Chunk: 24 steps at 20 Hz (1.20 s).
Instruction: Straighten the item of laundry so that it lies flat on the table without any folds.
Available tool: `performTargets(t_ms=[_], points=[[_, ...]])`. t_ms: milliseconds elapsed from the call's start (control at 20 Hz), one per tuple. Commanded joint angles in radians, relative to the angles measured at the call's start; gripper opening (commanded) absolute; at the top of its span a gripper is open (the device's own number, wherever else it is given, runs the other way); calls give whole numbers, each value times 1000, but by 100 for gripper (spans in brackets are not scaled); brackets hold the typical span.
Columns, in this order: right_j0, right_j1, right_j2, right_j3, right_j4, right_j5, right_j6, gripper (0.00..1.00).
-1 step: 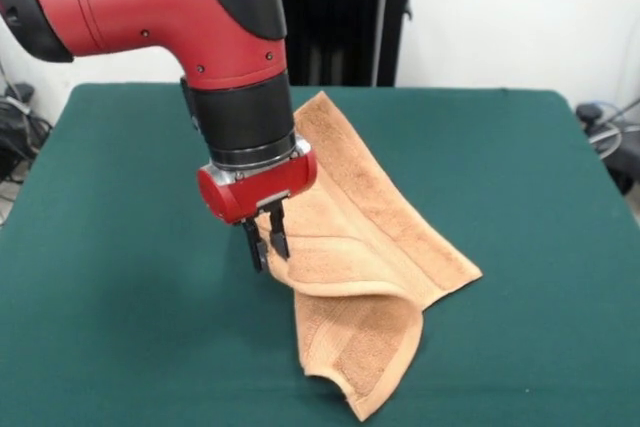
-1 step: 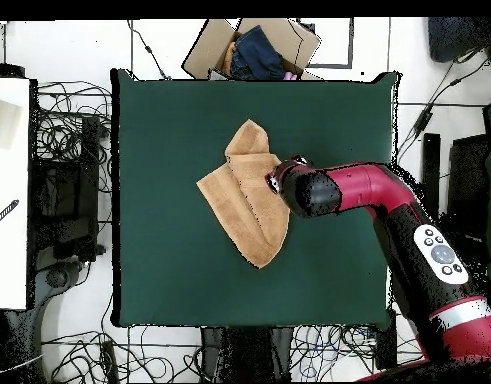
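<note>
1. The towel (image 1: 365, 247) lies near the middle of the green table (image 1: 520, 177), crumpled, its near corner folded under and a fold ridge across it
2. The gripper (image 1: 267, 242) stands at the towel's left edge, fingers close together, pinching the cloth there
3. The red arm (image 2: 374, 190) reaches over the table

The towel (image 1: 375, 247) is light orange-tan terry with a woven band running near its edge. It lies on a dark green tabletop (image 1: 120, 327). The arm (image 1: 180, 7) is red and black; its end effector (image 1: 267, 244) has black fingers under a red housing.
</note>
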Motion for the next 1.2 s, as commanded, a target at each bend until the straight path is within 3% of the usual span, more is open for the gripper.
performTargets(t_ms=[50, 700, 1000, 1200], points=[[37, -88, -39, -17, -95, -90, -47, 0], [133, -203, -195, 60, -249, -274, 165, 0], [242, -219, -357, 47, -298, -416, 270, 0], [315, -200, -474, 10, -268, -508, 307, 0]])
